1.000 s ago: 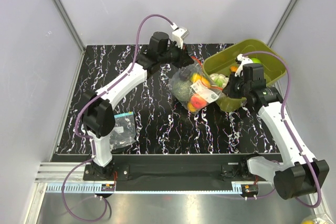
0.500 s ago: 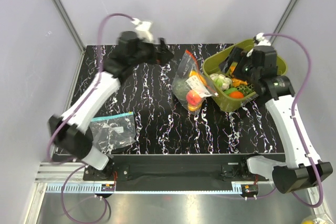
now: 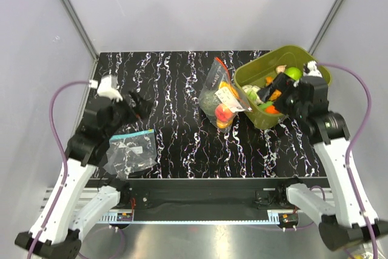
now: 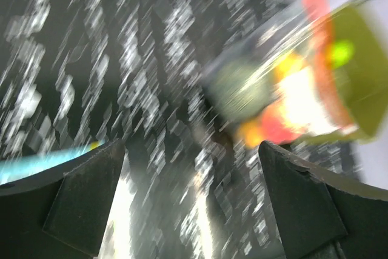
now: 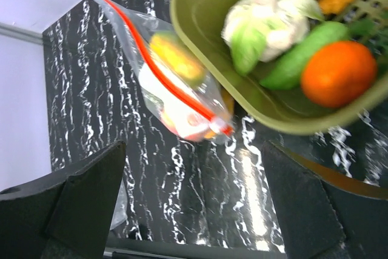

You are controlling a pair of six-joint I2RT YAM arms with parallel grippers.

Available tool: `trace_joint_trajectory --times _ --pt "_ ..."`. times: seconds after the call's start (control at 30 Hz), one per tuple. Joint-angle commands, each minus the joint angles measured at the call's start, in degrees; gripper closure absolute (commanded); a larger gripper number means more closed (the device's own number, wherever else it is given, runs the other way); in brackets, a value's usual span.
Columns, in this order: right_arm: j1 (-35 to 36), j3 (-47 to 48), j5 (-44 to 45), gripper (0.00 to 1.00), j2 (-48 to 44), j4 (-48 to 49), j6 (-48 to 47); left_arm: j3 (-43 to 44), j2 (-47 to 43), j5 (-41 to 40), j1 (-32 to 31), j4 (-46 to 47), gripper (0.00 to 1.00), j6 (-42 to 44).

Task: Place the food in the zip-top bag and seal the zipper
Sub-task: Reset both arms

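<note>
The zip-top bag lies on the black marbled table against the olive-green tub's left side. Several pieces of the food show through its clear plastic: orange, peach-red and grey-green ones. The red-orange zipper runs as one straight line along the bag's mouth. My left gripper hangs open at the table's left, well away from the bag, which is blurred in its wrist view. My right gripper stands open over the tub's near-left wall with nothing between its fingers.
The olive-green tub at the back right holds more toy produce: a cauliflower, a green cucumber and an orange. A second clear bag with a teal-blue strip lies near the front left, below my left gripper.
Both grippers have opened and let go of the bag. The left arm swung back to the near left, the right arm rose a little. The bag stays beside the tub.
</note>
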Motion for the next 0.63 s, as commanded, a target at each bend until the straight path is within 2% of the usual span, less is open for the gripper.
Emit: trace_joint_trajectory --times 0.0,0.13,0.3,0.6 --pt "0.0 -2.2 5.8 0.00 -6.6 -2.6 0.9 -5.3 -7.1 -6.5 0.1 -8.8 0.01 -2.0" --pt "-0.1 -5.6 7.2 0.00 -12.0 -7.8 2.3 -8.3 -14.0 -4.4 0.0 -10.7 0.01 -1.7" --pt "-0.1 -9.1 5.7 0.00 -13.6 -8.4 4.1 -11.5 -19.6 -2.2 0.0 -11.9 0.01 -1.6" --pt "-0.1 -9.3 4.2 0.00 -12.6 -7.8 3.7 -10.2 -19.8 -4.1 0.0 -17.0 0.01 -1.0"
